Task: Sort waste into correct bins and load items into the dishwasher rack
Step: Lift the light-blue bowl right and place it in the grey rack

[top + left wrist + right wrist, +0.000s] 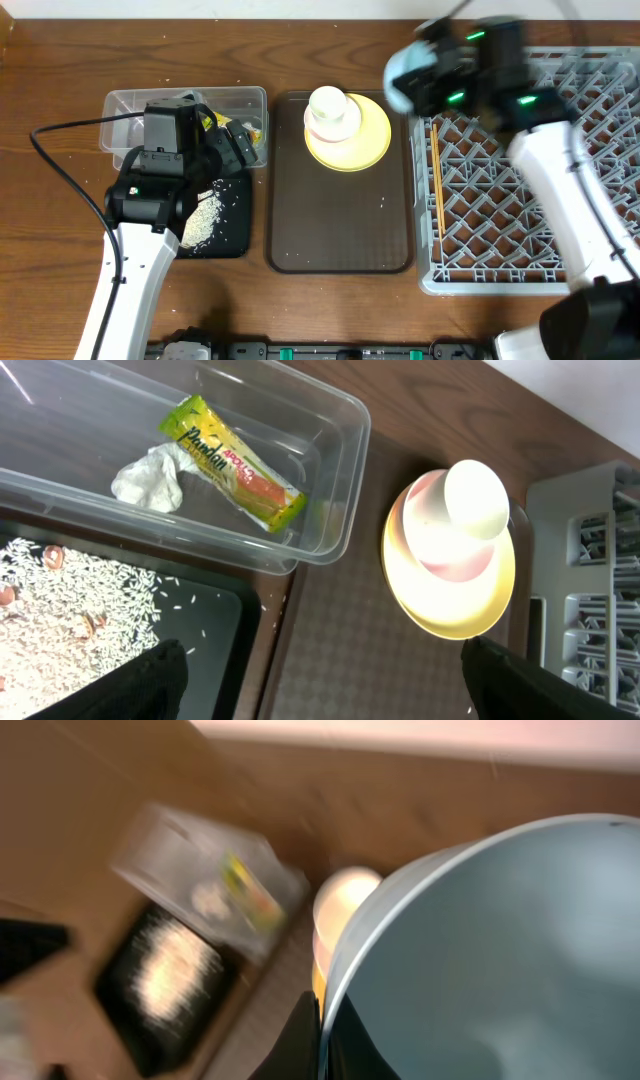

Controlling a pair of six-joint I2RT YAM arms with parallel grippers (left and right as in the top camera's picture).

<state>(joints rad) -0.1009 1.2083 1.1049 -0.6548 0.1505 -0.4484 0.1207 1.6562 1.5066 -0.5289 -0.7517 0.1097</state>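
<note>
My right gripper (pixel 322 1025) is shut on the rim of the light blue bowl (pixel 500 950) and holds it in the air over the rack's far-left corner (pixel 405 78); this view is blurred. The yellow plate (pixel 372 140) lies on the brown tray with the pink bowl (pixel 435 540) and the white cup (pixel 476 498) stacked on it. The chopsticks (pixel 437 185) lie in the grey rack (pixel 530 230). The wrapper (pixel 232 463) and the tissue (pixel 148 480) lie in the clear tub (pixel 330 510). Rice (pixel 60 610) lies in the black tray (pixel 215 615). My left gripper (pixel 325 685) is open and empty above the tray edges.
The dark-brown serving tray (pixel 340 220) lies between the black tray (pixel 232 235) and the rack. The left arm (pixel 150 190) hangs over the tub and black tray, with its cable (pixel 70 170) looping over the table at the left.
</note>
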